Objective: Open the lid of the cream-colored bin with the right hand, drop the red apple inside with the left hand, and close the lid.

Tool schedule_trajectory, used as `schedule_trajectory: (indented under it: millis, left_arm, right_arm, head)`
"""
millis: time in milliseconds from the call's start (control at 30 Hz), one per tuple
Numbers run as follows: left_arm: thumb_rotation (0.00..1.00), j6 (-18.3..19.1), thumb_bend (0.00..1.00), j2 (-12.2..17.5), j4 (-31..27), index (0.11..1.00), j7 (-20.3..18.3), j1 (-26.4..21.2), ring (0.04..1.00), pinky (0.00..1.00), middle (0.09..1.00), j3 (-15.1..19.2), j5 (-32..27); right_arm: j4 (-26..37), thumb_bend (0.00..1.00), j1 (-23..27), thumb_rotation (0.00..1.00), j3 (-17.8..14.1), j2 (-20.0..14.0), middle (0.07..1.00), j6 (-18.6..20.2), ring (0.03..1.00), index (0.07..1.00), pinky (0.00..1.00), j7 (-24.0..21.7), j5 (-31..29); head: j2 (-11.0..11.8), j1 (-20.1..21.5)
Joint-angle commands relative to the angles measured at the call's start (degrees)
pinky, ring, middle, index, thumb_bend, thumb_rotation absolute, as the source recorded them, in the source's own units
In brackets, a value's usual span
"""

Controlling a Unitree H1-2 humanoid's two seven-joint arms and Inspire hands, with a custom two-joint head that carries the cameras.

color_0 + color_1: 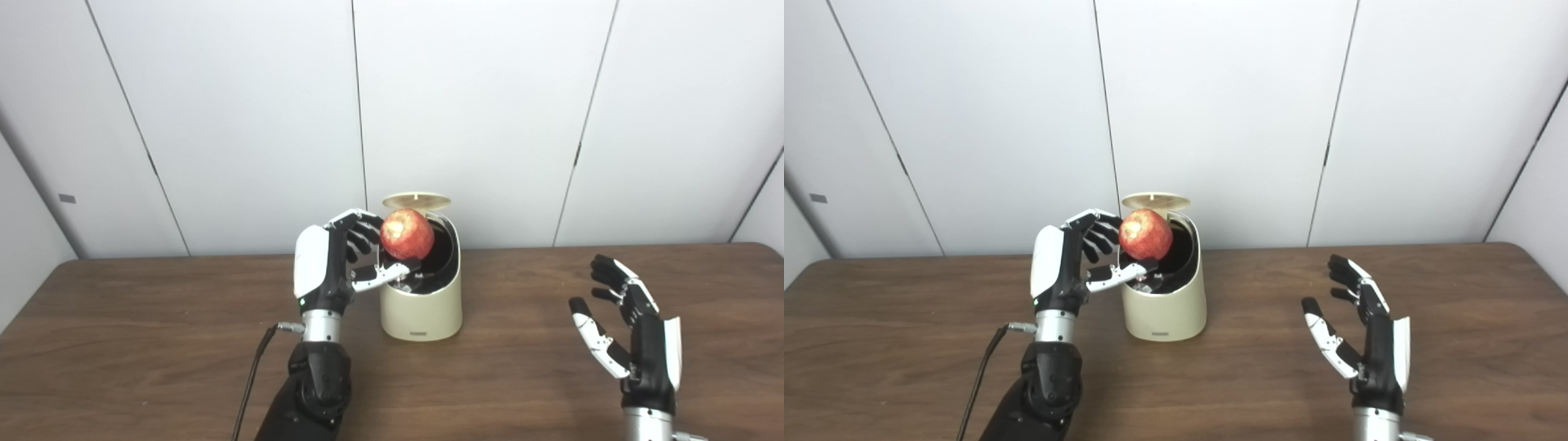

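Note:
The cream-colored bin (421,313) stands mid-table with its round lid (416,200) tipped up at the back and its dark inside showing. The red apple (407,234) hangs just over the bin's left rim. My left hand (334,264) is shut on it, fingers curled against its left side and the thumb underneath. My right hand (625,327) is open far to the right of the bin, palm turned inward and fingers spread, holding nothing and clear of the lid.
The brown wooden table (153,343) reaches back to white wall panels (245,122) right behind the bin. A black cable (251,380) runs from my left wrist down to the table's front edge.

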State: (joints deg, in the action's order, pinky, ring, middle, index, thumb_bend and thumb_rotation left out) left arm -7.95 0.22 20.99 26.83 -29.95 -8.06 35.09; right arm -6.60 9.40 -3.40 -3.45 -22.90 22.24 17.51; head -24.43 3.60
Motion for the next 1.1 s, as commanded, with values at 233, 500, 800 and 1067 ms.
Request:
schedule_trajectory:
  millis: [233,500,800,1067]
  left_arm:
    - [0.0,-1.42,0.5,0.32,0.25,0.522,2.06,-4.42,0.401,0.28,0.472,-0.26,0.56]
    - [0.01,-0.98,0.51,0.53,-1.43,0.517,-1.94,-4.08,0.387,0.3,0.468,-0.32,-2.31]
    - [0.41,-1.2,1.0,1.28,-2.93,0.477,-5.18,-2.81,0.395,0.33,0.461,-0.89,-4.07]
    - [0.42,-0.01,1.0,1.34,-3.54,0.491,-6.07,-2.49,0.404,0.34,0.468,-0.7,-4.39]
  right_arm:
    - [-4.71,0.21,-0.68,0.35,0.75,0.36,0.77,-2.39,0.761,0.775,0.68,0.56,1.52]
    - [-4.57,0.21,-0.54,0.38,1.21,0.27,0.778,-2.05,0.764,0.776,0.68,0.63,2.08]
    - [-3.86,0.22,-0.63,0.32,1.31,0.27,0.778,-1.7,0.767,0.775,0.68,0.39,1.8]
    - [-5.84,0.22,-0.25,0.33,1.15,-0.18,0.775,-3.18,0.765,0.776,0.68,1.12,1.68]
  head:
    - [-0.07,0.21]
    - [-0.05,0.31]
    - [-0.11,0.2]
    - [-0.2,0.26]
